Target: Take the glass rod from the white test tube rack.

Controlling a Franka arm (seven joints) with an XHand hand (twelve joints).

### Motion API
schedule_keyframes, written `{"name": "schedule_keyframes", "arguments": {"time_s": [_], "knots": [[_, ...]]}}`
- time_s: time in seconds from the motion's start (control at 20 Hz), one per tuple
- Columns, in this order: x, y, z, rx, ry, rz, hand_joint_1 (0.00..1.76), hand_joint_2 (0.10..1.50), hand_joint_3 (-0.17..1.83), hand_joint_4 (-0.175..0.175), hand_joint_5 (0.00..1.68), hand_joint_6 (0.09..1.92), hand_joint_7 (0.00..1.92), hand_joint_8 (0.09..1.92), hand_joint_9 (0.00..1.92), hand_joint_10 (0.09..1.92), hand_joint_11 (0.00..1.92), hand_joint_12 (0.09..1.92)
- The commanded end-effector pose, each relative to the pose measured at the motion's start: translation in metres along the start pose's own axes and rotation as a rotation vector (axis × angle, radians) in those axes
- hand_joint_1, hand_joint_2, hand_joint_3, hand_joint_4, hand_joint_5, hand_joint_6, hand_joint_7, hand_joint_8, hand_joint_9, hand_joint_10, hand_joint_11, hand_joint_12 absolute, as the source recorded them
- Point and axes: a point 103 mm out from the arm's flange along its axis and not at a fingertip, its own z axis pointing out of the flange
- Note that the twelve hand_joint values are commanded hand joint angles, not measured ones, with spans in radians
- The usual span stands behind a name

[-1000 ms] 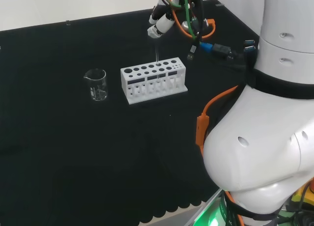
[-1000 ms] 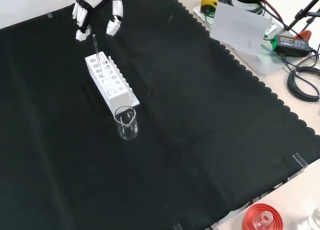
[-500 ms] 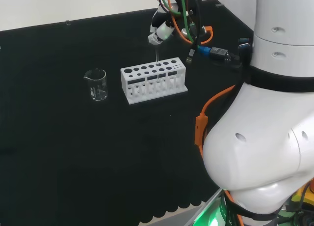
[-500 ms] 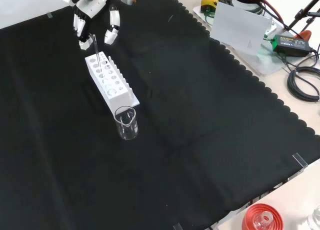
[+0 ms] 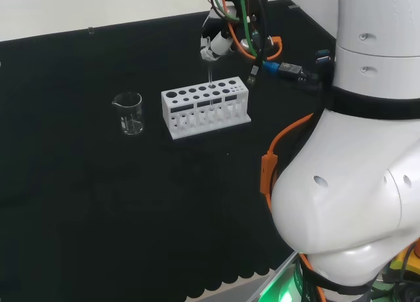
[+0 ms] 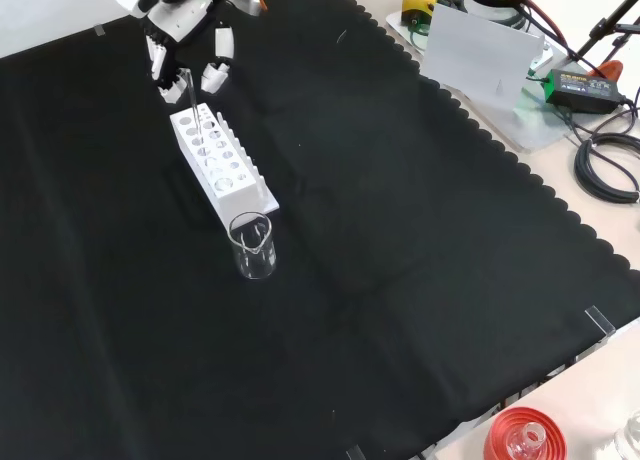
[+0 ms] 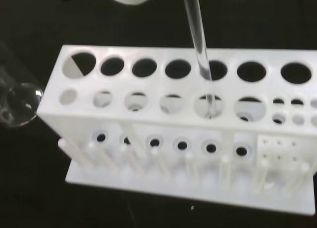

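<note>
Black cloth carries the rack (image 6: 218,158), where the hand (image 6: 186,27) hangs with fingers apart around the upright rod (image 6: 188,92); closing off-centre could tip it.

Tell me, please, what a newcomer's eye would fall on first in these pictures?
The white test tube rack stands out on the black cloth, with a clear glass rod rising from a hole near its far end in the front view. Around the rod's top hangs the robot hand, fingers spread. A clear beaker stands off the rack's near end.
</note>
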Motion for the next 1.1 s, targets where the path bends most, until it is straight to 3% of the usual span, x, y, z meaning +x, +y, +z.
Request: {"name": "schedule_keyframes", "arguments": {"time_s": [0.05, 0.3, 0.4, 0.5, 0.7, 0.8, 0.9, 1.0, 1.1], "knots": [[0.002, 0.007, -0.006, -0.033, 0.009, 0.003, 0.98, 0.79, 0.66, -0.175, 0.67, 0.88, 0.89, 0.77, 1.10, 0.65, 1.10, 1.15], [0.005, 0.008, -0.008, -0.046, 0.011, 0.002, 1.01, 0.78, 0.69, -0.175, 0.73, 0.91, 0.96, 0.76, 1.15, 0.62, 1.17, 1.13], [0.006, 0.009, -0.007, -0.047, 0.012, 0.003, 1.09, 0.95, 0.41, -0.175, 0.83, 1.09, 1.06, 0.75, 1.23, 0.59, 1.25, 1.07], [0.007, 0.010, -0.007, -0.053, 0.003, 0.002, 1.12, 1.06, 0.20, -0.175, 0.87, 1.14, 1.14, 0.74, 1.29, 0.55, 1.34, 1.00], [0.010, 0.011, -0.008, -0.064, -0.017, 0.001, 1.14, 1.10, 0.10, -0.175, 0.92, 1.11, 1.24, 0.74, 1.37, 0.54, 1.49, 0.87], [0.010, 0.011, -0.009, -0.070, -0.027, 0.002, 1.22, 1.08, 0.08, -0.175, 0.96, 1.03, 1.12, 0.90, 1.40, 0.55, 1.52, 0.83], [0.011, 0.008, -0.010, -0.087, -0.036, 0.002, 1.26, 0.96, 0.27, -0.175, 0.99, 1.02, 1.07, 0.97, 1.43, 0.61, 1.54, 0.80], [0.012, 0.003, -0.014, -0.118, -0.065, 0.005, 1.20, 0.85, 0.55, -0.175, 0.98, 1.11, 1.29, 0.92, 1.48, 0.69, 1.57, 0.79], [0.014, -0.004, -0.019, -0.138, -0.094, 0.010, 1.18, 0.77, 0.70, -0.175, 1.00, 1.14, 1.44, 0.87, 1.54, 0.73, 1.61, 0.82]]}}
